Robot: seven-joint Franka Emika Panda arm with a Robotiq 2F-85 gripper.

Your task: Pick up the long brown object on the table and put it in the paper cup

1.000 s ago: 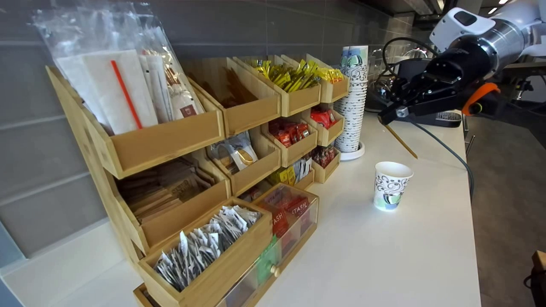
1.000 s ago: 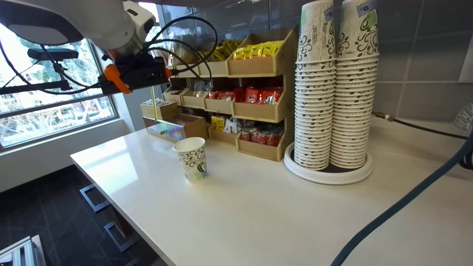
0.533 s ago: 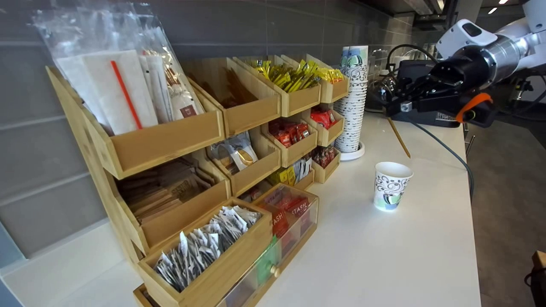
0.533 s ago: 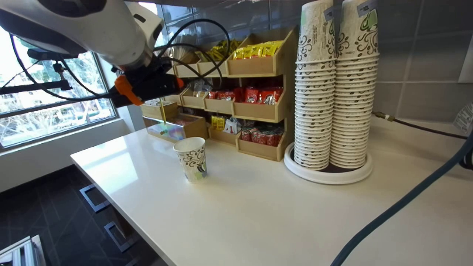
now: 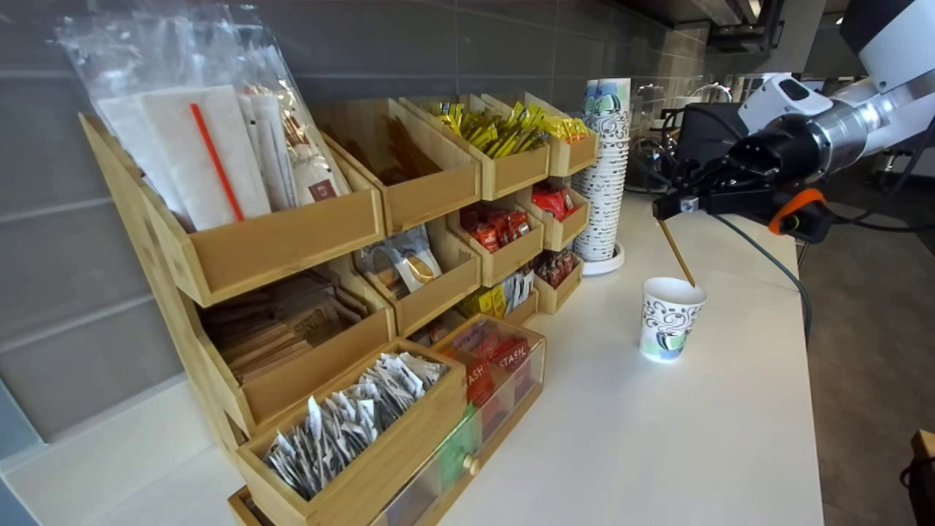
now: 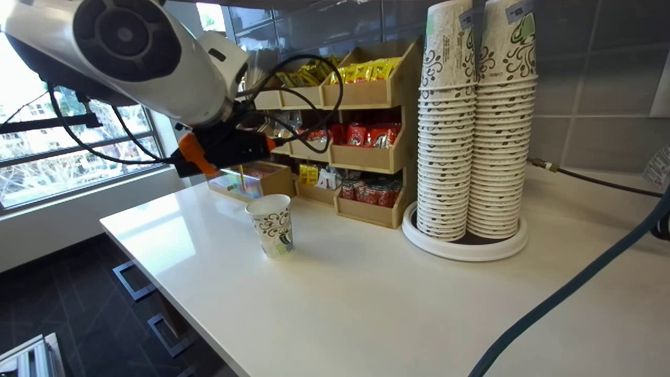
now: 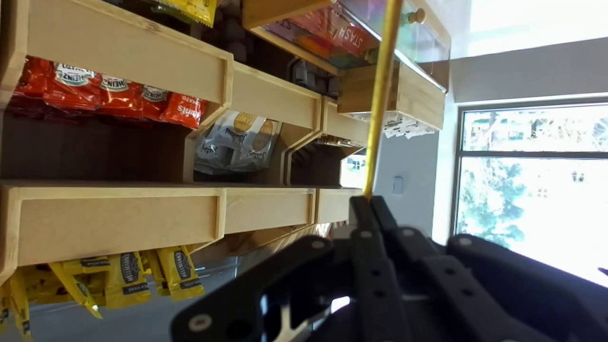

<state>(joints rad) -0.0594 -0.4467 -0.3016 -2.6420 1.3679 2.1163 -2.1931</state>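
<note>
Black Robotiq gripper (image 7: 368, 198) clenched, pinching upper end of long thin brown stick (image 7: 381, 90) btwn fingertips (image 7: 361, 211) (wrist view). Stick in air abv white countertop (image 5: 621, 438), slanted, free end down. White paper cup (image 5: 666, 321) w/ dark swirl print & green/blue patches, upright on countertop. In an exterior view, stick's low tip (image 5: 691, 280) overlaps cup rim; can't tell if inside or touching. Tiered wood bin rack (image 5: 431, 193) w/ red pkts (image 5: 504, 228) alongside. Two tall paper-cup stacks (image 6: 460, 157) on round white tray (image 6: 466, 254).
</note>
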